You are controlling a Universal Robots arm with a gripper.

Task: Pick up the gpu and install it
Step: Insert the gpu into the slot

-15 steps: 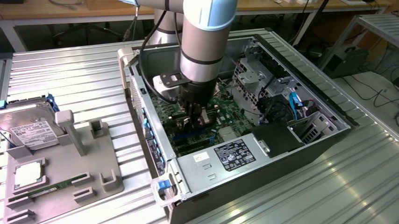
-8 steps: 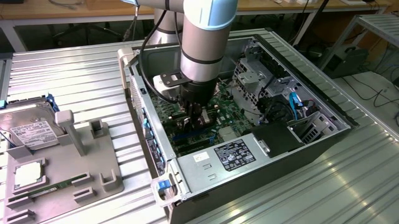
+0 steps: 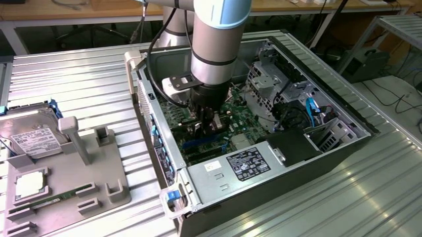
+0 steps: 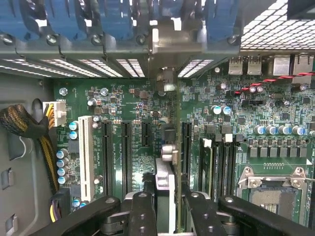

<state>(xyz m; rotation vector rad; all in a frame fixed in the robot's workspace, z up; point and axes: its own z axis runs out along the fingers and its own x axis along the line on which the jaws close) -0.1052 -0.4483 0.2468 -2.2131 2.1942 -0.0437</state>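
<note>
Two fingers [image 4: 142, 211] of the gripper [image 4: 165, 216] clamp the gpu [image 4: 165, 179] edge-on, low inside the case [image 3: 329, 81], over the expansion slots [image 4: 125, 152] of the motherboard [image 4: 138, 103]. Likely risk: card edge off the slot line, or bracket [image 4: 165, 78] catching the rear wall [image 4: 74, 49], giving a jam or bent contacts. Case also holds the power supply [image 3: 247, 165]; tray [image 3: 99, 187] by the edge of the table [image 3: 79, 79] carries the hard drive [image 3: 29, 140].

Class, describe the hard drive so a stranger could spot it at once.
Start at the open computer case, then look to the exterior view's left, at the grey tray. The hard drive sits at its far end: a silver box with a white label, bigger than the square chip and green memory stick nearby.
</note>
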